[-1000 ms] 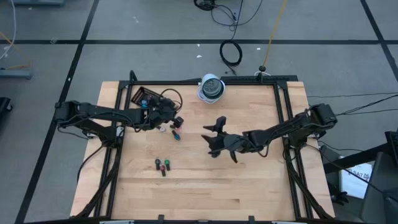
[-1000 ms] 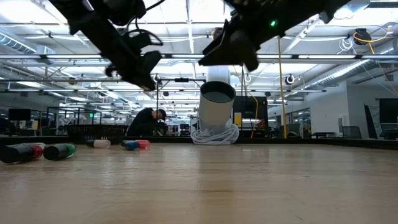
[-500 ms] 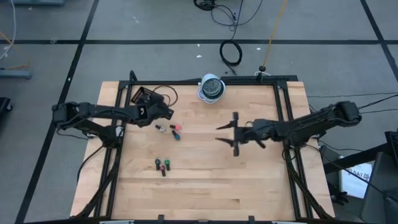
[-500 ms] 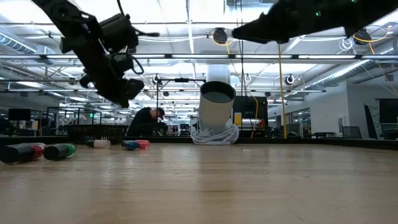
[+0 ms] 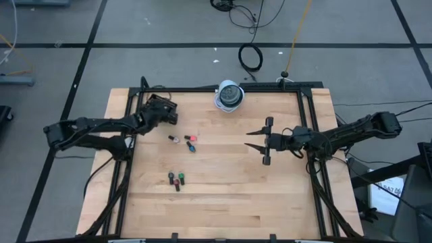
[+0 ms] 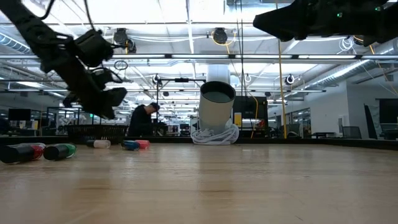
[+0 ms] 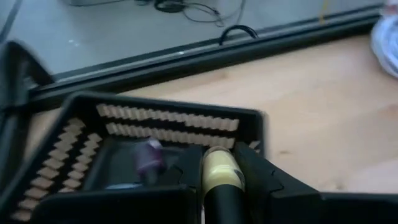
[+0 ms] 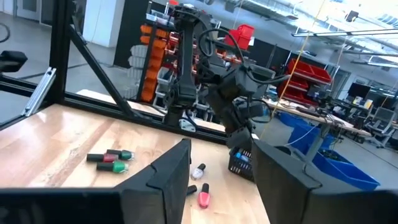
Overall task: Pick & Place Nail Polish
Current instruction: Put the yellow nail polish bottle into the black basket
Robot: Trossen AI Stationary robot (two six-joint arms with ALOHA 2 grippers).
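Left gripper [image 5: 162, 111] hung directly over the small black slotted tray [image 7: 168, 127] at the far left corner of the tabletop [image 5: 223, 202], its jaws clamped on a yellow nail polish bottle [image 7: 217, 171]. The wrist view showed the bottle pinched by its body between the two fingers and pointing into the tray, an attitude suited to lowering it into the compartment below. A purple bottle [image 7: 149, 155] already lay inside the tray, just to the left of the held one, so the release point needed to clear it.

Loose bottles lay on the tabletop on the side of this gripper toward the near edge: a pale one [image 5: 174, 139], a pink-red one [image 5: 192, 138] and a blue one [image 5: 192, 146] close by, then three with green and red bodies [image 5: 175, 179] farther off. They lay on their sides, apart enough for single picks.

Right gripper [image 5: 255, 142] was held off the tabletop near the right rail, well apart from all bottles, fingers partly spread and holding nothing. That position kept it clear of the left arm's path.
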